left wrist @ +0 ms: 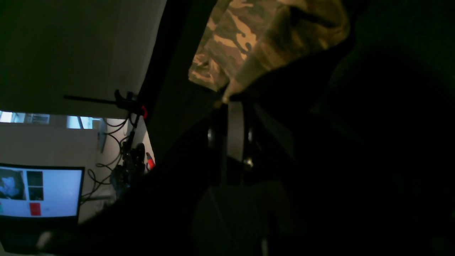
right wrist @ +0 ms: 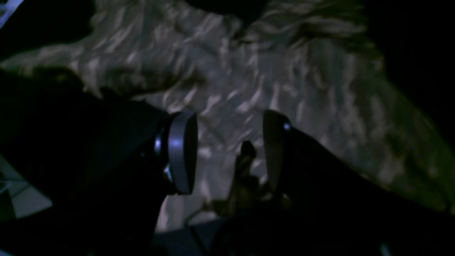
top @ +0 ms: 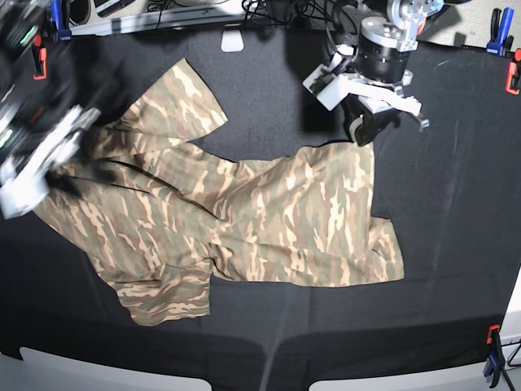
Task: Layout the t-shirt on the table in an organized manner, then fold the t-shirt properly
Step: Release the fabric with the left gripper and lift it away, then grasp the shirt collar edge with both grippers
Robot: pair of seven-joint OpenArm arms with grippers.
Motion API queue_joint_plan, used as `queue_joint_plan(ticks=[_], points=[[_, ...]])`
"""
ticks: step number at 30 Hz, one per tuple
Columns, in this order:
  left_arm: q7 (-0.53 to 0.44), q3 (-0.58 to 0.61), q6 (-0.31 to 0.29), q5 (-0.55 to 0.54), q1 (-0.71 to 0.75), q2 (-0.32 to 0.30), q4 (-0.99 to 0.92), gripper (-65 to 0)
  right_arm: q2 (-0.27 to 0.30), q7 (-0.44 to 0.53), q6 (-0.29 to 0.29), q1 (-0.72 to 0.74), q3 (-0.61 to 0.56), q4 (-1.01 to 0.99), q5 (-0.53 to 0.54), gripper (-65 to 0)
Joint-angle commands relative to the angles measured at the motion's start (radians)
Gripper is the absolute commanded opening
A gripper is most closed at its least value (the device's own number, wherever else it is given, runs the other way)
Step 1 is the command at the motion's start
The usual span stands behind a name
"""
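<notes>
The camouflage t-shirt (top: 269,212) lies rumpled and partly spread on the black table (top: 456,204), one sleeve toward the back left and another at the front left. My left gripper (top: 364,130) is at the shirt's back right corner. In the left wrist view this gripper (left wrist: 233,101) is shut, pinching a bit of the camouflage t-shirt (left wrist: 249,39) at its tips. My right gripper (top: 77,175) is over the shirt's left edge and looks blurred. In the right wrist view it (right wrist: 229,142) stands open high above the t-shirt (right wrist: 266,71), with a dark fold of cloth near the right finger (right wrist: 272,153).
Red and blue clamps (top: 513,77) hold the black cloth along the table's edges, with another clamp (top: 491,358) at the front right. Cables and gear lie beyond the back edge. A monitor (left wrist: 39,192) and a clamp (left wrist: 129,103) show off the table's side.
</notes>
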Motion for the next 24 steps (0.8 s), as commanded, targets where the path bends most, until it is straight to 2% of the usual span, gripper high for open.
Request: queue_joint_plan(ticks=[1, 5, 8, 11, 14, 16, 18, 20, 22, 24], points=[[-0.019, -0.005, 0.012, 0.024, -0.003, -0.003, 0.019, -65.0, -0.001, 0.019, 0.001, -0.019, 0.005, 0.027, 0.002, -36.4], [-0.020, -0.005, 0.012, 0.024, -0.003, -0.003, 0.019, -65.0, -0.013, 0.014, 0.001, -0.108, -0.057, 0.037, -0.027, -36.4], [-0.019, -0.005, 0.012, 0.024, -0.003, -0.003, 0.019, -65.0, -0.004, 0.052, 0.001, -0.113, -0.187, 0.037, -0.185, -36.4], [-0.020, -0.005, 0.012, 0.024, -0.003, -0.003, 0.019, -65.0, 0.052, 0.167, 0.001, -0.104, -0.371, 0.037, -0.405, -36.4], [-0.019, -0.005, 0.012, 0.024, -0.003, -0.003, 0.019, -65.0, 0.135, 0.267, 0.001, -0.084, -0.575, 0.037, -0.639, -36.4], [-0.019, -0.005, 0.012, 0.024, -0.003, -0.003, 0.019, -65.0, 0.191, 0.322, 0.001, -0.056, -0.698, 0.035, -0.756, -36.4], [-0.019, -0.005, 0.012, 0.024, -0.003, -0.003, 0.019, -65.0, 0.239, 0.343, 0.001, -0.015, -0.808, 0.028, -0.835, -37.4], [-0.019, -0.005, 0.012, 0.024, -0.003, -0.003, 0.019, -65.0, 0.271, 0.343, 0.001, 0.033, -0.897, 0.006, -0.882, -41.0], [-0.019, -0.005, 0.012, 0.024, -0.003, -0.003, 0.019, -65.0, 0.283, 0.361, 0.001, 0.078, -0.955, -0.040, -0.926, -42.0], [-0.019, -0.005, 0.012, 0.024, -0.003, -0.003, 0.019, -65.0, 0.279, 0.389, -0.022, 0.122, -0.990, -0.110, -0.951, -42.0]])
